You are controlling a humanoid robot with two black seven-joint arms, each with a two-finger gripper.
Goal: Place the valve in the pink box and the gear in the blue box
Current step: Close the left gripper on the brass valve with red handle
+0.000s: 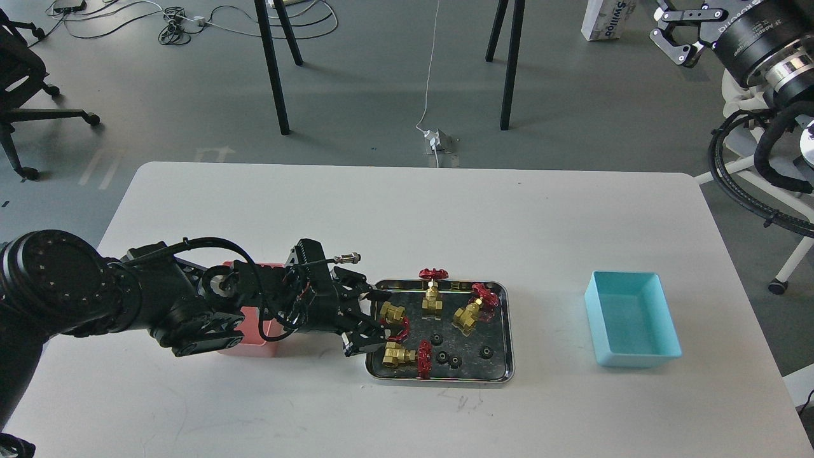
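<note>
Left gripper (375, 321) spread wide at the left end of the steel tray (502, 375), fingers straddling the leftmost valve (393, 313), nothing pinched yet. Three more valves and four tiny black gears (455, 360) in the same tray. Pink box (254, 340) just left, mostly hidden under the arm; blue box (636, 356) well off to the right. Best bet: drop lower, squeeze the brass body rather than the red wheel, lift straight up to clear the rim. Right gripper (675, 38) parked far right, looks spread, holding nothing.
</note>
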